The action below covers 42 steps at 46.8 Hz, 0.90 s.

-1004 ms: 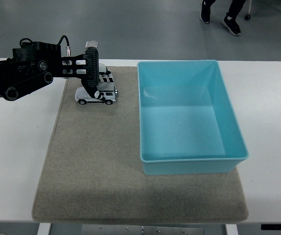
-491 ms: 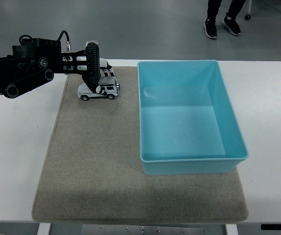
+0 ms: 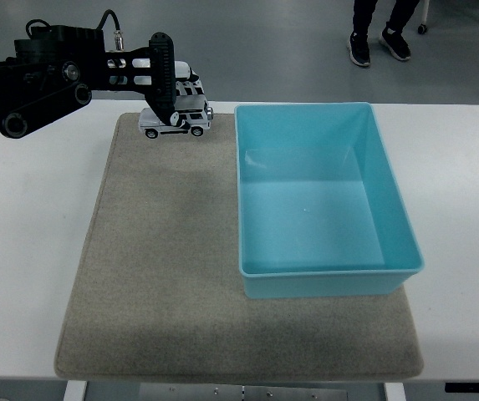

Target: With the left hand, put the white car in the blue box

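here, head view: the left hand (image 3: 162, 83) reaches in from the left edge, fingers closed around the white car (image 3: 176, 120), which it holds level above the far edge of the mat (image 3: 164, 276). the car sits just left of the blue box (image 3: 389, 200), outside it; the box rests on the table (image 3: 30, 251).

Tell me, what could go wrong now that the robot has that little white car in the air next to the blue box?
The left robot hand pinches the white car from above, so it might slip and drop onto the mat short of the blue box. The car also hangs close to the box's left wall; carried across too low, it could knock the rim and shove the box.
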Available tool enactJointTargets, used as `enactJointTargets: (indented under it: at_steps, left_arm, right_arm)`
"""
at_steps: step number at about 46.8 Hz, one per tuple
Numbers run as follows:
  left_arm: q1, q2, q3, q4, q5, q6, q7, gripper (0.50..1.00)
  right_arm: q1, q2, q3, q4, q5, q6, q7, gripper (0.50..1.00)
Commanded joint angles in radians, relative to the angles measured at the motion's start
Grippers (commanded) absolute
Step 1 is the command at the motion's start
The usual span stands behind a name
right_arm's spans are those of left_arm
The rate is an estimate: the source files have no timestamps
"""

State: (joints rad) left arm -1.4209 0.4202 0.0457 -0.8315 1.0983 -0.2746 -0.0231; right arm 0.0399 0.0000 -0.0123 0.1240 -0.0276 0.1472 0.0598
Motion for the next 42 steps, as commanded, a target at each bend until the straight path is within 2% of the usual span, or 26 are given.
enactJointTargets:
  at_steps: [1,10,18,24,30,42]
  left_arm:
    - [-0.019,-0.001,0.000,0.000,-0.001,0.000,0.000,0.500]
    - [-0.058,-0.006,-0.004,-0.005,-0.003,0.000,-0.001,0.500]
    - [-0.087,-0.011,-0.007,-0.015,-0.012,-0.002,-0.029,0.500]
    - [-0.098,-0.049,-0.038,-0.037,-0.011,-0.001,-0.049,0.500]
    - [-0.104,-0.072,-0.083,-0.070,-0.006,-0.005,-0.049,0.500]
    - [-0.115,-0.103,-0.086,-0.175,0.002,-0.001,-0.049,0.500]
  right_arm:
    - [0.000,0.000,0.000,0.000,0.000,0.000,0.000,0.936]
    - [0.000,0.000,0.000,0.000,0.000,0.000,0.000,0.936]
    - [0.000,0.000,0.000,0.000,0.000,0.000,0.000,0.936]
    - [0.000,0.000,0.000,0.000,0.000,0.000,0.000,0.936]
    - [0.000,0.000,0.000,0.000,0.000,0.000,0.000,0.936]
    - [0.000,0.000,0.000,0.000,0.000,0.000,0.000,0.936]
